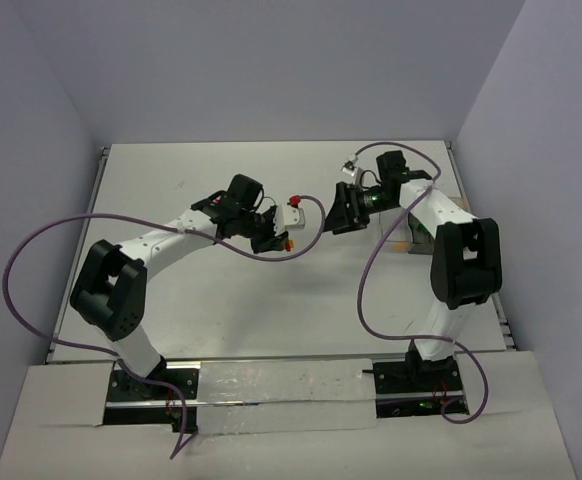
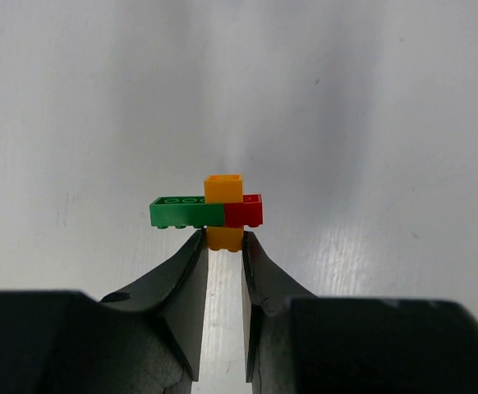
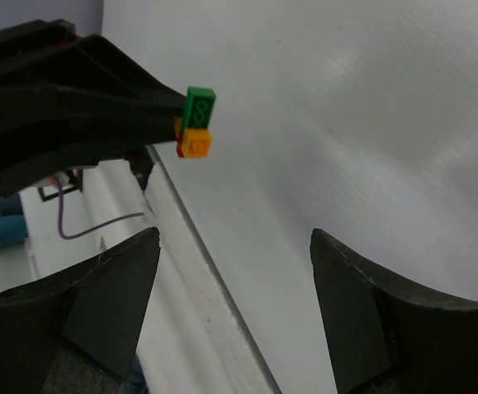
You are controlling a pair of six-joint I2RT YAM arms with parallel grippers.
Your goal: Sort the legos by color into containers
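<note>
Left gripper (image 2: 222,242) pinching the orange brick (image 2: 223,189) of the joined legos (image 2: 222,210); the wide-open right gripper (image 3: 235,246) is not yet lined up with the green brick (image 2: 186,212).

The legos (image 2: 210,211) sit stuck together between the tips of the left gripper (image 2: 222,242), over the table (image 1: 221,310). Seen from above, the right gripper (image 1: 343,210) is at 2 o'clock from them, apart. The containers (image 1: 409,236) are at 3 o'clock, partly behind the right arm (image 1: 461,260).

The right arm (image 1: 433,208) hides most of what may be the containers (image 1: 407,238).
</note>
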